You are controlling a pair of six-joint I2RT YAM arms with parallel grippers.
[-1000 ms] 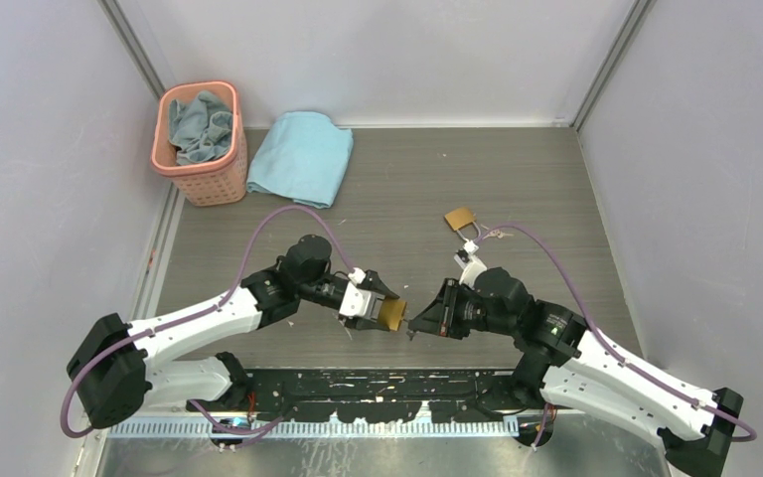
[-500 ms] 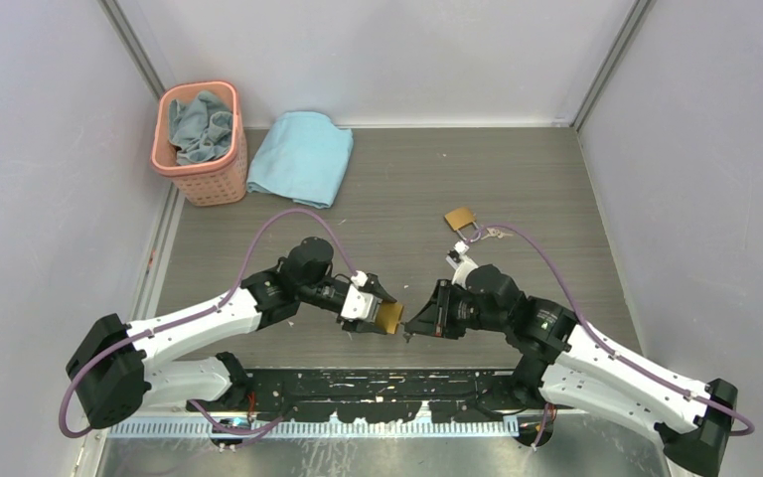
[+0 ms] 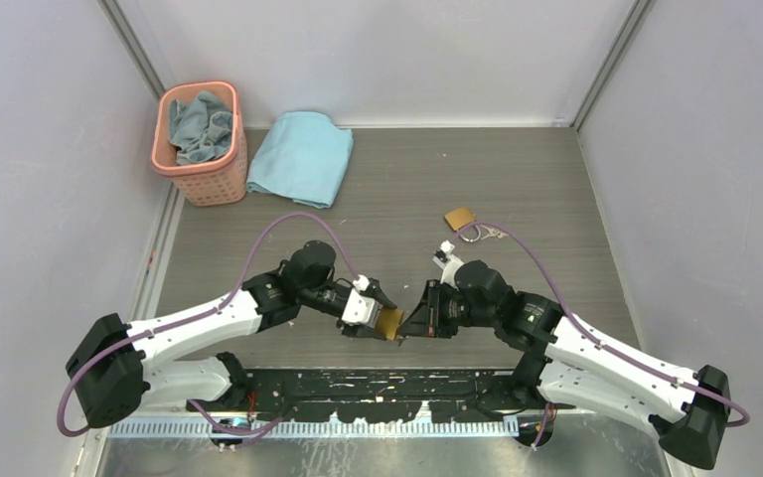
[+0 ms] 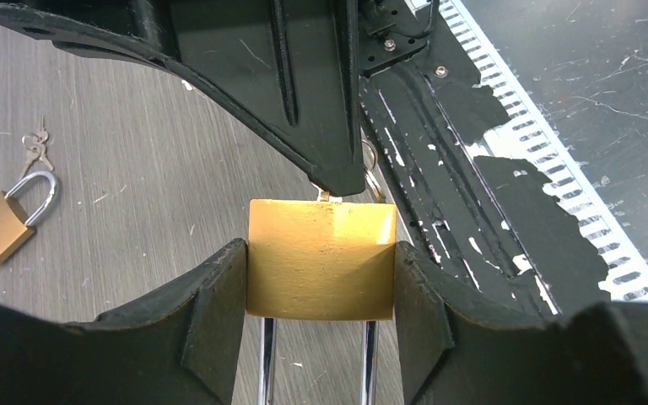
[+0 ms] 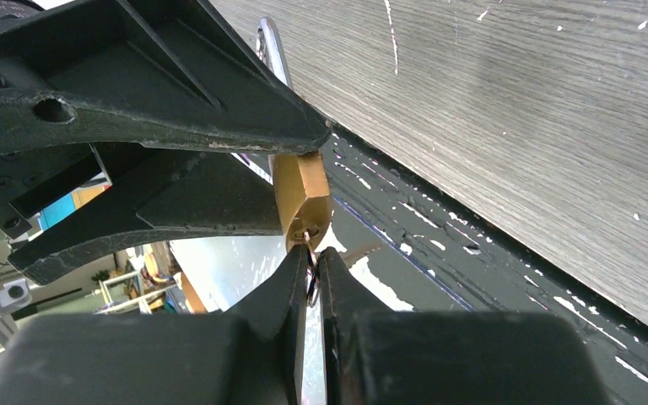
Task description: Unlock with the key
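My left gripper (image 3: 382,320) is shut on a brass padlock (image 4: 321,258), its body clamped between the two fingers and its steel shackle (image 4: 265,363) pointing back toward the wrist. The padlock shows in the top view (image 3: 390,321) near the table's front edge. My right gripper (image 3: 409,328) meets it from the right. It is shut on a small key (image 5: 310,253) whose tip sits in the keyhole at the padlock's bottom face (image 5: 304,221). The right gripper's fingers (image 4: 304,93) fill the top of the left wrist view, touching the padlock's far end.
A second brass padlock (image 3: 459,218) with keys (image 3: 487,233) lies on the table behind the right arm, also seen in the left wrist view (image 4: 4,221). A pink basket (image 3: 200,142) with a cloth and a light blue towel (image 3: 301,157) sit at the back left. A black base plate (image 3: 407,383) lies at the front.
The right gripper has moved left to the padlock, closing the gap between them, and the key now meets the keyhole. The left gripper shifted slightly down and right.
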